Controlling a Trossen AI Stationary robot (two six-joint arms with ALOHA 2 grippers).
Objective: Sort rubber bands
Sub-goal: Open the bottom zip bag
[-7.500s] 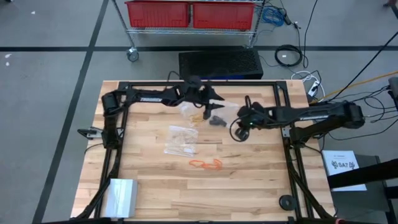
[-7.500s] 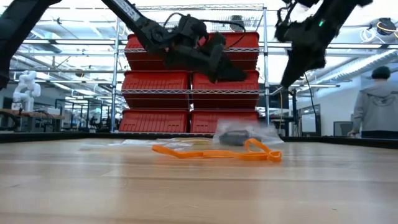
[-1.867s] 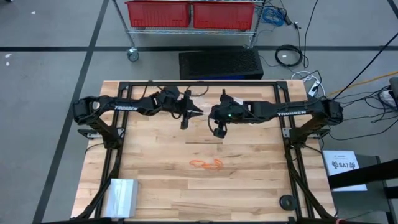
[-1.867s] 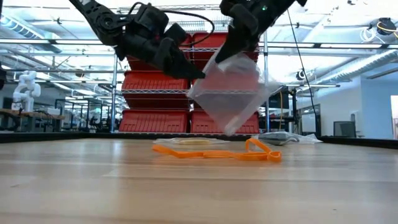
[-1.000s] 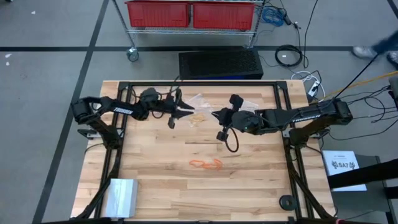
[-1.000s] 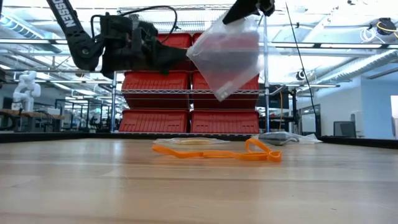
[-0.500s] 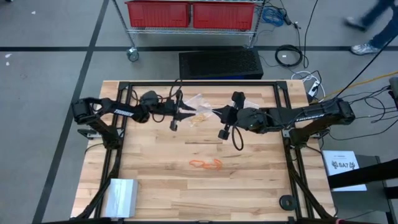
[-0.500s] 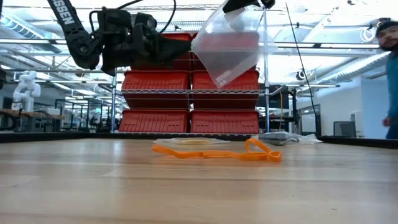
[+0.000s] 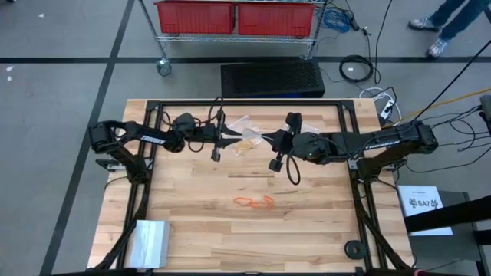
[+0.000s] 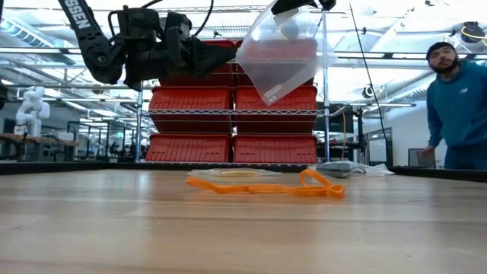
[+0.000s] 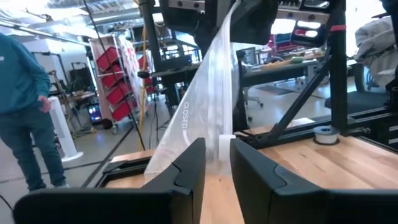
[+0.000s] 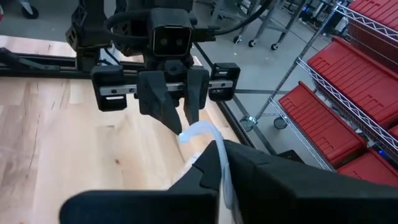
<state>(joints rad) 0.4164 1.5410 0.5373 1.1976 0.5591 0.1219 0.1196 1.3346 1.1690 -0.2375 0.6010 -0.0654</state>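
Observation:
Orange rubber bands (image 9: 254,202) (image 10: 262,185) lie loose on the wooden table. High over the far middle hangs a clear plastic bag (image 10: 278,57), with my right gripper (image 12: 221,163) (image 10: 300,6) shut on it. My left gripper (image 11: 217,167) (image 9: 238,136) comes level from the left. Its open fingers stand on either side of the bag's white end (image 11: 225,149); I cannot tell whether they touch it. Yellowish-tan rubber bands (image 9: 244,144) lie in another clear bag on the table below. My right gripper pinches the bag's white zip edge (image 12: 214,149) between its two fingers, which lie along that edge. It comes from the table's right, slanting slightly down. The bag hangs tilted below the fingers, one corner (image 10: 270,103) lowest, clear of the table.
A clear bag with dark contents (image 10: 346,167) lies at the far right of the table. A shiny stack (image 9: 149,239) sits at the near left corner. A person (image 10: 456,106) stands beyond the table's right side, and red bins (image 10: 228,99) stand behind it.
The held bag has risen from flat on the table, its lowest corner now high above it. My left gripper has moved well to the left, risen a little and turned clearly. A person has walked into the low view at the right.

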